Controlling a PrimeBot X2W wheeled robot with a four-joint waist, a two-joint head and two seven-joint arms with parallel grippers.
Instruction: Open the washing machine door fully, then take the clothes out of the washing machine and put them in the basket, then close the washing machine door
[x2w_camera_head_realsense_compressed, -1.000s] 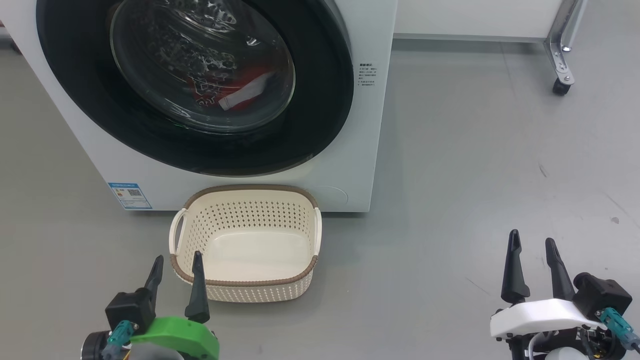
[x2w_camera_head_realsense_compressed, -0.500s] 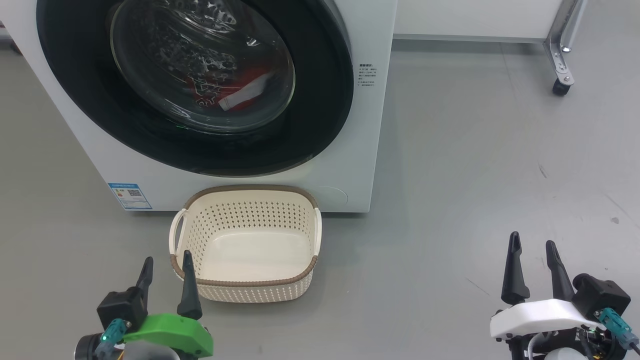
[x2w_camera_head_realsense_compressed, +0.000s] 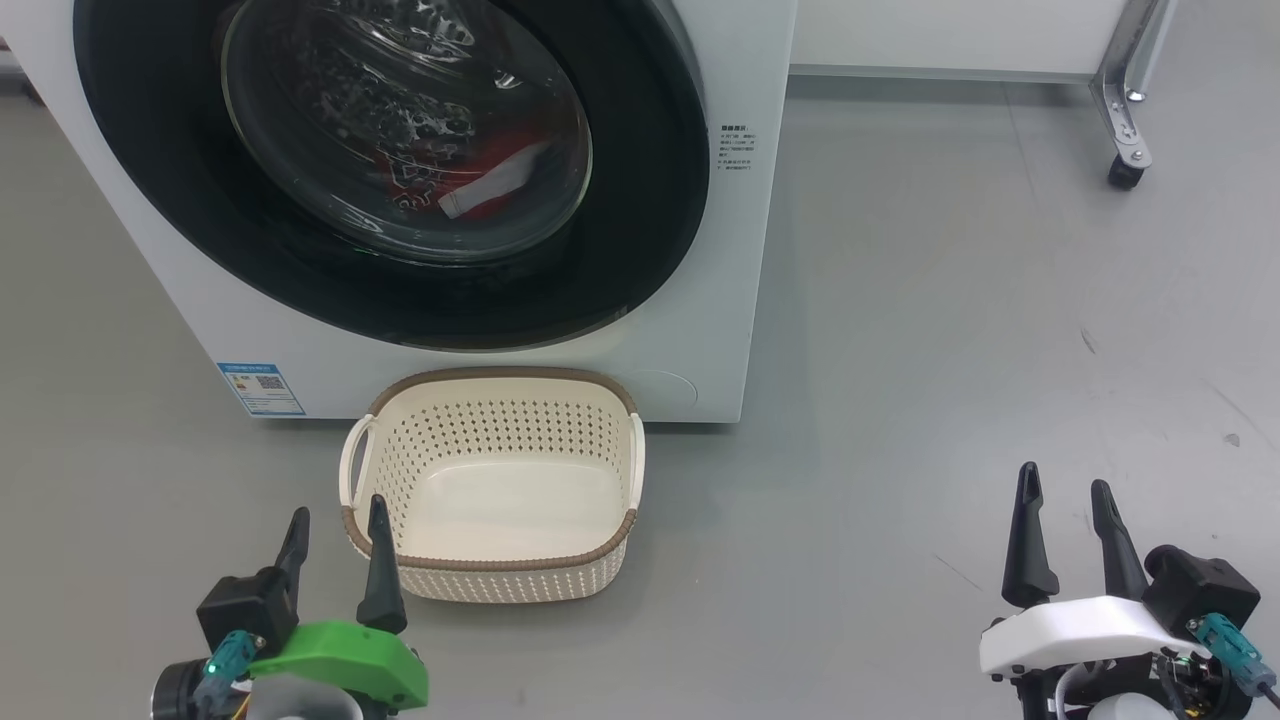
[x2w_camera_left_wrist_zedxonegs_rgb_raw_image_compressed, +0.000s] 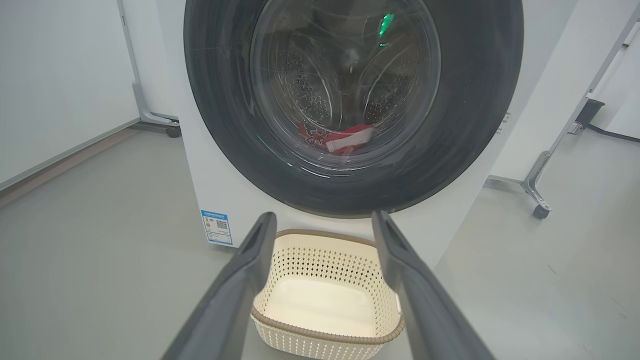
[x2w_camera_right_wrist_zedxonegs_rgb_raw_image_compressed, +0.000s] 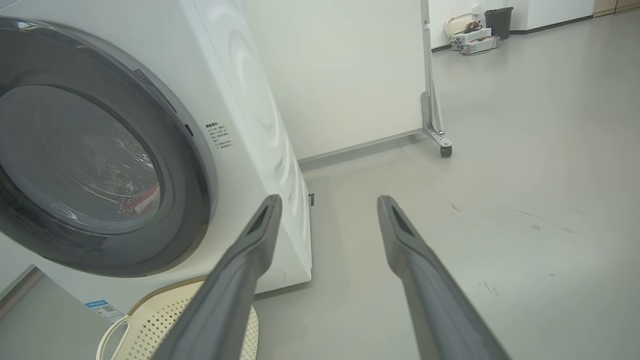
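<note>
The white washing machine (x2w_camera_head_realsense_compressed: 745, 260) fills the upper left of the head view. Its round black-rimmed door (x2w_camera_head_realsense_compressed: 640, 180) is closed. Through the glass I see red and white clothes (x2w_camera_head_realsense_compressed: 480, 185) low in the drum, also as clothes (x2w_camera_left_wrist_zedxonegs_rgb_raw_image_compressed: 340, 140) in the left wrist view. The cream basket (x2w_camera_head_realsense_compressed: 495, 575) stands empty on the floor just before the machine. My left gripper (x2w_camera_head_realsense_compressed: 335, 520) is open at the basket's near left corner. My right gripper (x2w_camera_head_realsense_compressed: 1065, 490) is open, low at the right, far from the machine.
A white panel on a wheeled metal leg (x2w_camera_head_realsense_compressed: 1125, 165) stands behind, to the right of the machine. The grey floor (x2w_camera_head_realsense_compressed: 950, 330) stretches wide to the right. A blue label (x2w_camera_head_realsense_compressed: 260, 388) marks the machine's lower left front. Far-off bins and boxes (x2w_camera_right_wrist_zedxonegs_rgb_raw_image_compressed: 475, 30) sit by a wall.
My left gripper has barely moved and is still at the basket's near left corner. The right gripper has stayed in place.
</note>
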